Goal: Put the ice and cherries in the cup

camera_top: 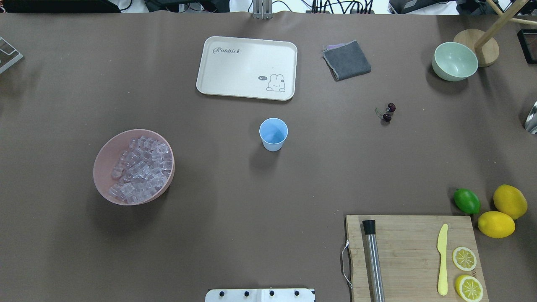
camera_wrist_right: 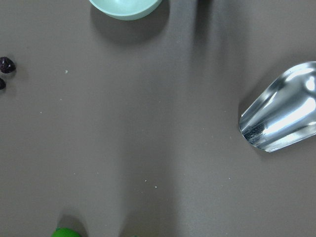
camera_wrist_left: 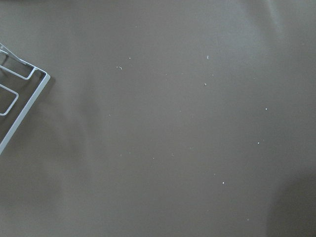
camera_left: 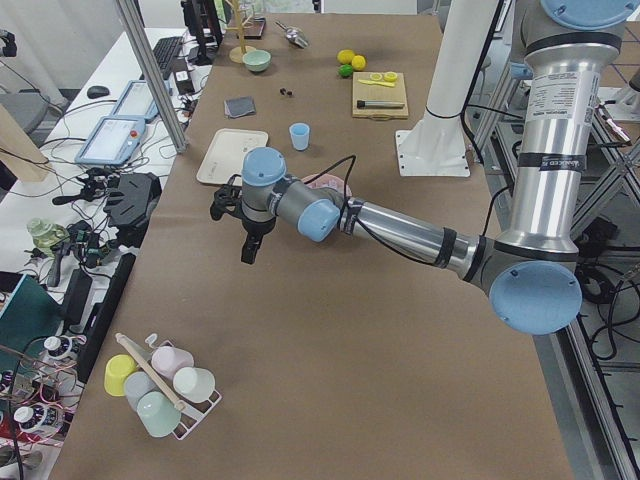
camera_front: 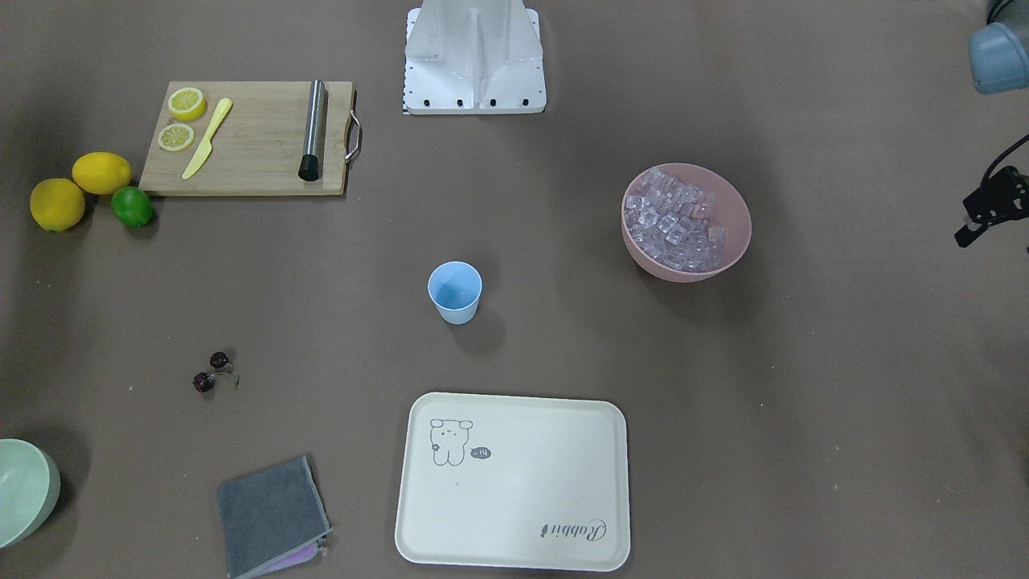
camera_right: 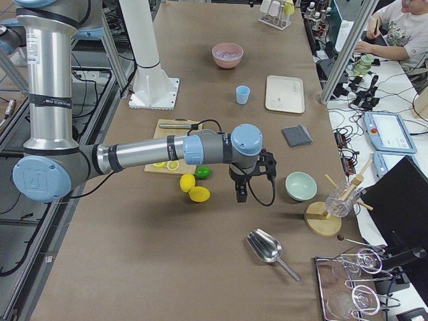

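Note:
The light blue cup [camera_top: 273, 134] stands upright at the table's middle; it also shows in the front view [camera_front: 455, 292]. The ice [camera_top: 140, 167] fills a pink bowl [camera_top: 102, 161] on the robot's left. The cherries [camera_top: 388, 113] lie on the table on the robot's right, and at the left edge of the right wrist view [camera_wrist_right: 6, 66]. My left gripper [camera_left: 248, 250] hangs over bare table beyond the pink bowl; I cannot tell if it is open. My right gripper [camera_right: 241, 194] hangs near the lemons; I cannot tell its state.
A cream tray [camera_top: 247, 67], grey cloth [camera_top: 347, 61] and pale green bowl [camera_top: 455, 61] lie at the far side. A cutting board [camera_top: 411, 256] with lemon slices, knife and muddler is near right, beside lemons [camera_top: 509, 201] and a lime [camera_top: 467, 200]. A metal scoop [camera_wrist_right: 281, 118] lies at the right end.

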